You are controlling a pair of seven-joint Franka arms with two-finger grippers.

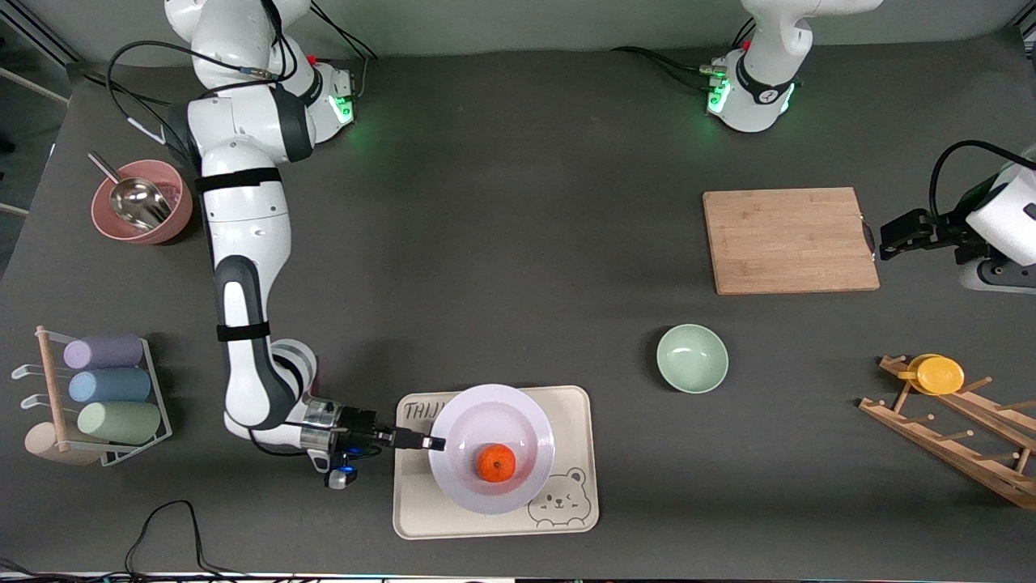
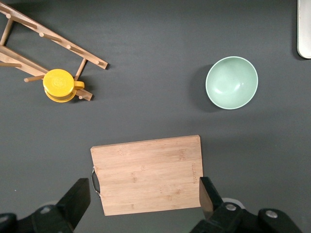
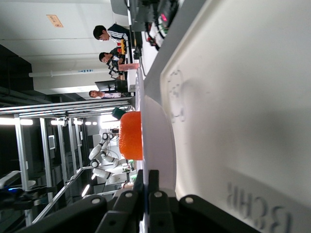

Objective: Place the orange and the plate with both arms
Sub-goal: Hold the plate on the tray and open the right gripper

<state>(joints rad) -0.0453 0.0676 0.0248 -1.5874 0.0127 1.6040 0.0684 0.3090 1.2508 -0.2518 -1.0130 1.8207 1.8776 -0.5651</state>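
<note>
Quick count of what's on my table point(image 1: 518, 202): one orange point(image 1: 496, 463), one white plate point(image 1: 491, 448), one beige bear tray point(image 1: 566, 502), one cutting board point(image 1: 789, 240), two bowls, pink point(image 1: 142, 202) and green point(image 1: 692, 359), one yellow cup point(image 1: 937, 375), two racks, and four cylinders in pastel colours.

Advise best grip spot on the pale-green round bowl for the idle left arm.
Pinch the pale-green round bowl by its thin rim, one finger inside, coming from above: it sits upright and empty, standing apart from the wooden cutting board.
</note>
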